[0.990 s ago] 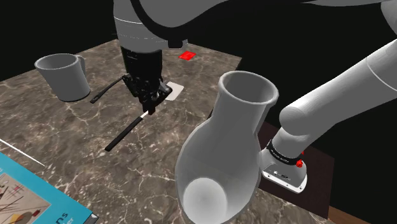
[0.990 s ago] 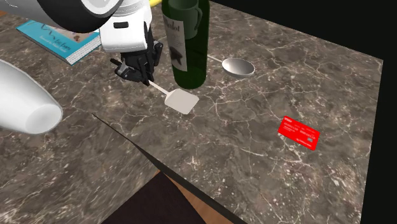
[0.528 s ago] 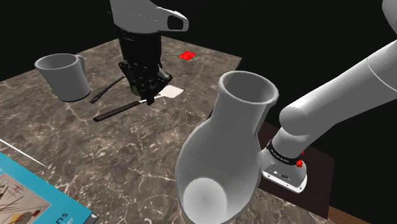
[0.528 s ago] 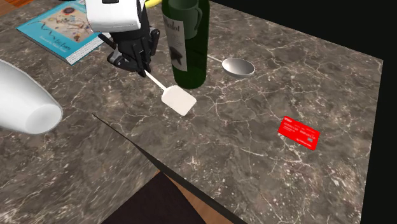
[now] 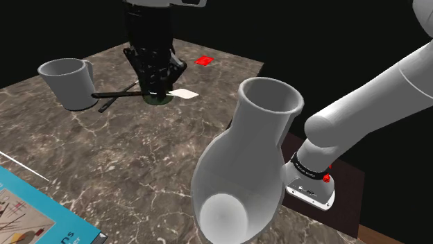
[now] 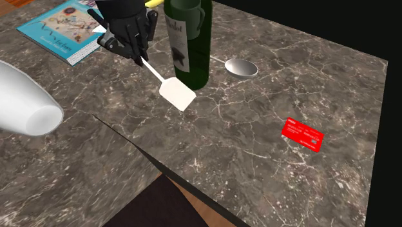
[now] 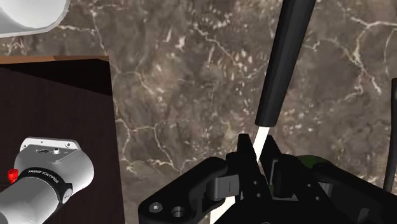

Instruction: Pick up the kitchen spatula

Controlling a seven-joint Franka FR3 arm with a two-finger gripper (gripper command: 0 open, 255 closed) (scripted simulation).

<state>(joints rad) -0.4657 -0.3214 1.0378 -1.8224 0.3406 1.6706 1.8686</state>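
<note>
The kitchen spatula (image 5: 118, 93) has a long black handle, a thin white neck and a flat white blade (image 6: 178, 94). My black gripper (image 5: 158, 90) is shut on the white neck, just past the end of the handle. The spatula hangs lifted off the marble table (image 5: 139, 173), with the handle pointing toward the mug and the blade tilted down near the green bottle (image 6: 188, 45). In the wrist view the fingertips of the gripper (image 7: 257, 153) pinch the neck, and the black handle (image 7: 283, 63) runs away from them.
A grey mug (image 5: 69, 82) stands at the shoulder view's left and a big white vase (image 5: 243, 166) in front. A spoon (image 6: 240, 66) and a red card (image 6: 302, 135) lie beyond the bottle. A book (image 6: 61, 22) lies at a table corner.
The gripper has risen with the spatula held in it. The handle swung from lying flat on the table to tilting up, and the blade left the surface.
</note>
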